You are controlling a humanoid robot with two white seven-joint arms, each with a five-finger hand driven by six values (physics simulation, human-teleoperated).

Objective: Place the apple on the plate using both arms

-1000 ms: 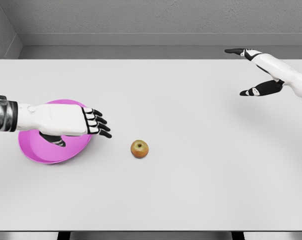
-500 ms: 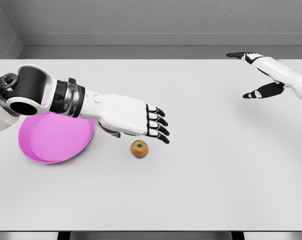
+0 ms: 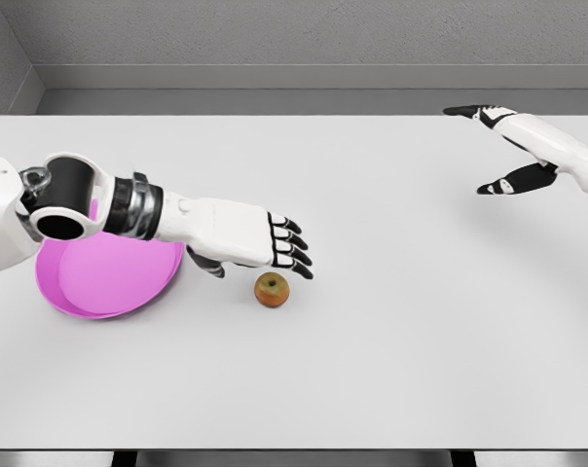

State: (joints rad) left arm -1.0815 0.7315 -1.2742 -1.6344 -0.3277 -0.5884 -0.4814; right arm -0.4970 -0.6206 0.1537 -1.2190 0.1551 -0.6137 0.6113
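Note:
A small red-green apple (image 3: 272, 289) lies on the white table (image 3: 372, 341) a little left of centre. Left of it sits a pink plate (image 3: 99, 282), partly covered by my left forearm. My left hand (image 3: 275, 255) hovers just above and behind the apple, fingers extended and relaxed, holding nothing. Its thumb hangs below the palm, left of the apple. At the far right, my right hand (image 3: 489, 146) is raised over the table's back corner, with fingers and thumb spread wide and nothing in it.
A grey wall (image 3: 294, 39) runs along the table's far edge. The table's front edge crosses the bottom of the view.
My left arm reached from over the plate toward the apple, then drew back slightly and lowered, ending just behind it. The right hand drifted a little to the right. The apple stayed put.

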